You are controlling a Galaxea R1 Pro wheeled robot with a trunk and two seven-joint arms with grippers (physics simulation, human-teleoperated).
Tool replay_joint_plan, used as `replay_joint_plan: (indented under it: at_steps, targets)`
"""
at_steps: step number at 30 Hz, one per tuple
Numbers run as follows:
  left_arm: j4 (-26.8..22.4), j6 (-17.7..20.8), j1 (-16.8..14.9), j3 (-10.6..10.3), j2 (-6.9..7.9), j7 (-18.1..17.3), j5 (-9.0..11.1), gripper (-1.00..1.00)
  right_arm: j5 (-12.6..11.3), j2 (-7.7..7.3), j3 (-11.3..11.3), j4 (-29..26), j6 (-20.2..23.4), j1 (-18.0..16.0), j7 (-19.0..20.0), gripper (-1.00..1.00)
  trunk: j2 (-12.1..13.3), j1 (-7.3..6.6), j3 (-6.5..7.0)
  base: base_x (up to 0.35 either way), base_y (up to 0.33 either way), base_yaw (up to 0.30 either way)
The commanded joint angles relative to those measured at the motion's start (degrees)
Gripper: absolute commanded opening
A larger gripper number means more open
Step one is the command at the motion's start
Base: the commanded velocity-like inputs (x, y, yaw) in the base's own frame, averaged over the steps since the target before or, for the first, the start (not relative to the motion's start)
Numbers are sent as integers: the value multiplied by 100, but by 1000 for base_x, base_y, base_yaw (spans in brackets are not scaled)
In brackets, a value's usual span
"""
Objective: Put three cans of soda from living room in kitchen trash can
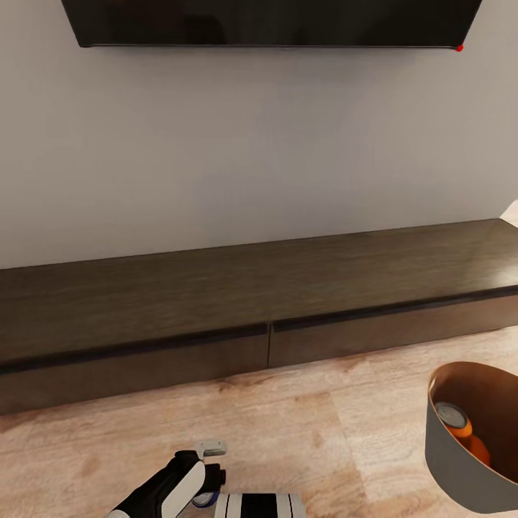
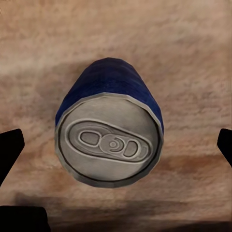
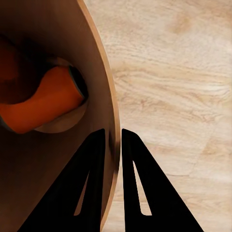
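Long cabinet (image 1: 288, 288) runs along the far wall, TV (image 1: 273, 21) above it. Bin (image 1: 460, 460) hangs near right off the floor, cans (image 1: 460, 424) inside.

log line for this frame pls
left gripper: open over blue can | right gripper: shut on bin rim | orange cans: in bin

Bare floor (image 2: 193, 48) rings the blue can (image 2: 108, 130) between the left pincer's (image 2: 116, 145) spread fingers.
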Motion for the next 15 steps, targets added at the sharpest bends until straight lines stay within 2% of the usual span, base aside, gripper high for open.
replay_joint_plan:
  at_steps: [1, 6, 13, 15]
  targets:
    - [1, -41, -1, 0, 0, 0, 2, 100, -45, 2, 1, 0, 46, -8, 29, -100, 0, 0, 0, 0, 0, 0]
    - [1, -141, -7, 0, 3, -2, 3, 100, -45, 0, 1, 0, 46, -8, 29, -100, 0, 0, 0, 0, 0, 0]
    - [13, -179, -87, 0, 7, -16, -1, 100, -45, 4, 1, -69, 46, -8, 29, -100, -10, 18, -155, 0, 0, 0]
    - [14, -196, -93, 0, 7, -16, -1, 100, -45, 4, 1, -85, 46, -8, 29, -100, -10, 18, -155, 0, 0, 0]
